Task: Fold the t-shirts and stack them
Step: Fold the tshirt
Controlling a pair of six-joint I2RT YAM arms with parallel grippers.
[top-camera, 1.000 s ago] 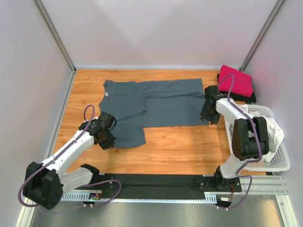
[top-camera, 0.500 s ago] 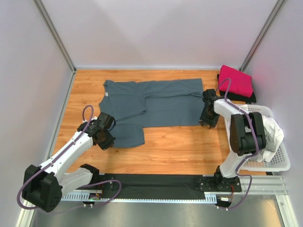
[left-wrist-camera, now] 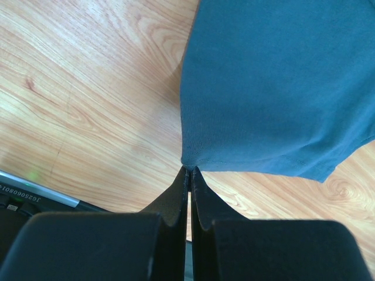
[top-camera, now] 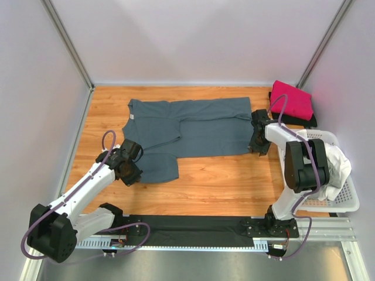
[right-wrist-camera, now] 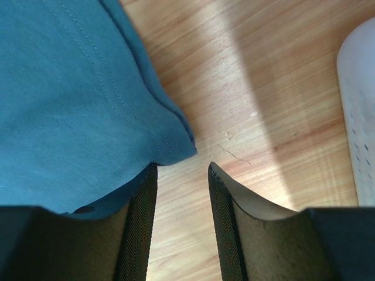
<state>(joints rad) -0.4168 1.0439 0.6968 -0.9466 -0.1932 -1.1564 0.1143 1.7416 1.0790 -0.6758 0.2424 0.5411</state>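
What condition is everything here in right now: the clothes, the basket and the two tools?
blue-grey t-shirt: spread flat on the table
magenta-pink t-shirt: folded, on top of the black t-shirt
black t-shirt: mostly hidden underneath
basket: holding bunched white cloth
left tool: shut, tips at a sleeve corner
right tool: open, beside the hem corner

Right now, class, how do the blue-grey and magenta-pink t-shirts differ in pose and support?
The blue-grey t-shirt lies spread out, partly folded; the magenta-pink t-shirt is a compact folded rectangle. The blue-grey t-shirt covers far more area than the magenta-pink t-shirt. The blue-grey t-shirt rests on bare table; the magenta-pink t-shirt sits on a black garment. Both lie outside the basket.
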